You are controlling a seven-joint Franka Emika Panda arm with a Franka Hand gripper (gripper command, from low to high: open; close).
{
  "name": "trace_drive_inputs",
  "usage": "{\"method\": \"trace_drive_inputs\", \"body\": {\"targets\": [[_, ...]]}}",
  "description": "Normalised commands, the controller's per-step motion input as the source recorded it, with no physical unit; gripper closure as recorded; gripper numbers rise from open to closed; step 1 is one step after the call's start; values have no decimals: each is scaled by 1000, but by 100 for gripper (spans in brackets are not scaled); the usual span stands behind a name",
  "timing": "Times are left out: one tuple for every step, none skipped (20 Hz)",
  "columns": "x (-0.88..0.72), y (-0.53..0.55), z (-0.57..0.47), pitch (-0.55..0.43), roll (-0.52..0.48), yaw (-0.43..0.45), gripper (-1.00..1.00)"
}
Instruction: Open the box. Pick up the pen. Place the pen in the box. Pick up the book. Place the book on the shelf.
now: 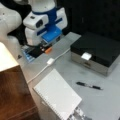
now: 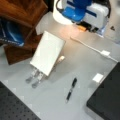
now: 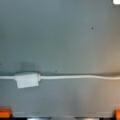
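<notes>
Wrist view shows the white cable on the grey table; the gripper's orange fingertips are just in sight. In both front views the box sits closed, the pen and book untouched beside the shelf.

White rounded arm with blue panels, black and orange fittings.

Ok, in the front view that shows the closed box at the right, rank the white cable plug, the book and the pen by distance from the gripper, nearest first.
Measured from the gripper, at a front view's upper left:
1. white cable plug, just below it.
2. book, lower, toward the bottom edge.
3. pen, farthest, lower right.
</notes>
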Motion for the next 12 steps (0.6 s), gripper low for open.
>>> {"method": "trace_drive_inputs", "body": {"targets": [[-6, 3, -20, 63, -33, 121, -100], [-6, 11, -29, 65, -40, 117, -100], [-6, 15, -34, 65, -42, 116, -100], [8, 46, -49, 50, -27, 93, -100], [15, 64, -57, 45, -23, 87, -100], [30, 94, -65, 54, -29, 80, -100], [51, 130, -73, 65, -54, 71, -100], [79, 164, -80, 91, -107, 64, -100], [112, 186, -78, 127, -169, 65, -100], [149, 202, -67, 150, -200, 61, -100], [187, 226, -58, 160, -204, 40, -100], [225, 258, -54, 162, -203, 11, -100]]}}
